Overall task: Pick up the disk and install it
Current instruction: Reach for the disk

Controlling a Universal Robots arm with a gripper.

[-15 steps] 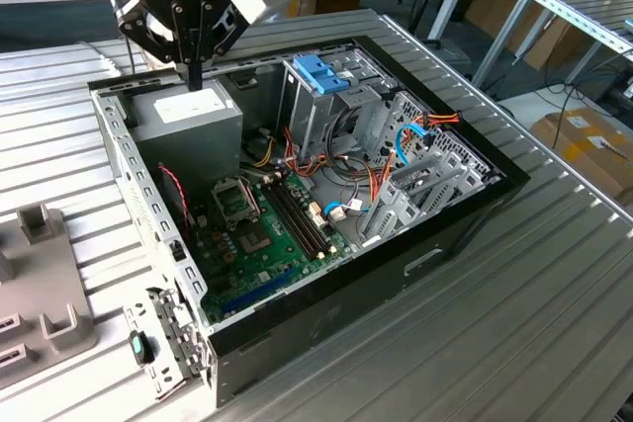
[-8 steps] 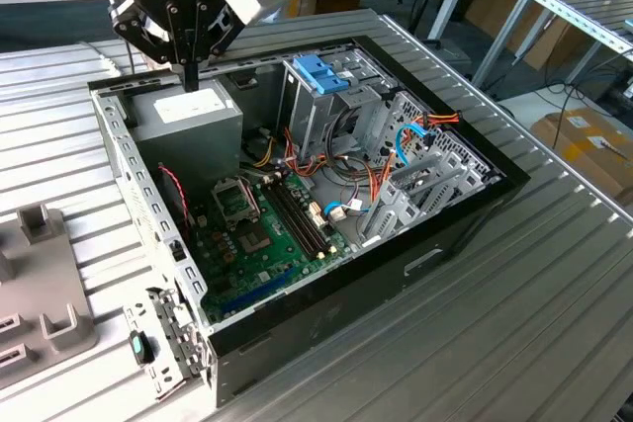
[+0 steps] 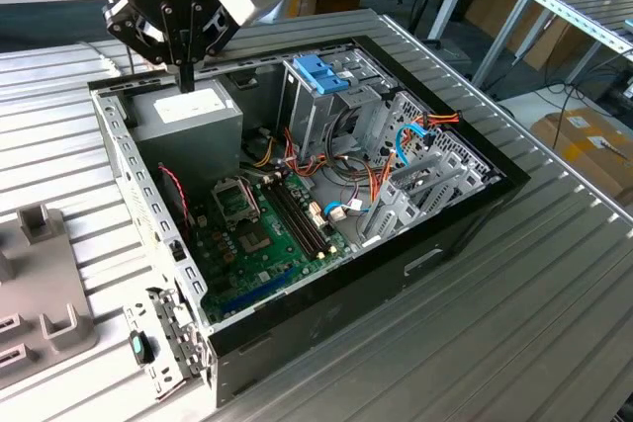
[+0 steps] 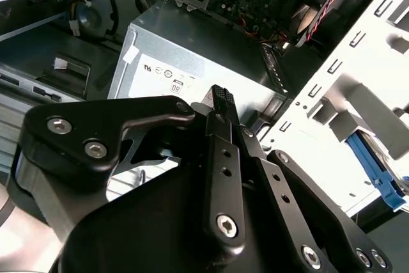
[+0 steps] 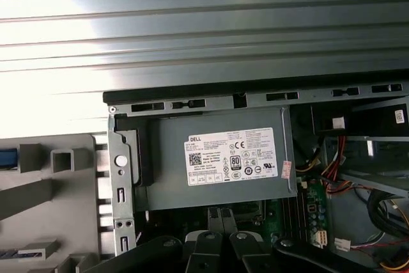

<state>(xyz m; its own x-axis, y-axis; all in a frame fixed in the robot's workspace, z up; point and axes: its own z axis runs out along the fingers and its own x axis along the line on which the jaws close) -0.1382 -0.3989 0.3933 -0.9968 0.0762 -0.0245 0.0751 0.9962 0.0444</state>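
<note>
Both jaws meet on nothing as the gripper [image 3: 186, 74] hangs just above the grey power box [image 3: 193, 118] inside the open computer case [image 3: 326, 292]. The disk [image 4: 378, 172] (judged by its blue rail) stands in the holder [image 3: 45, 294] beside the case, likely parked there for fetching.

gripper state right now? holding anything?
Gripper: shut, holding nothing, tips just above the grey power supply.
</note>
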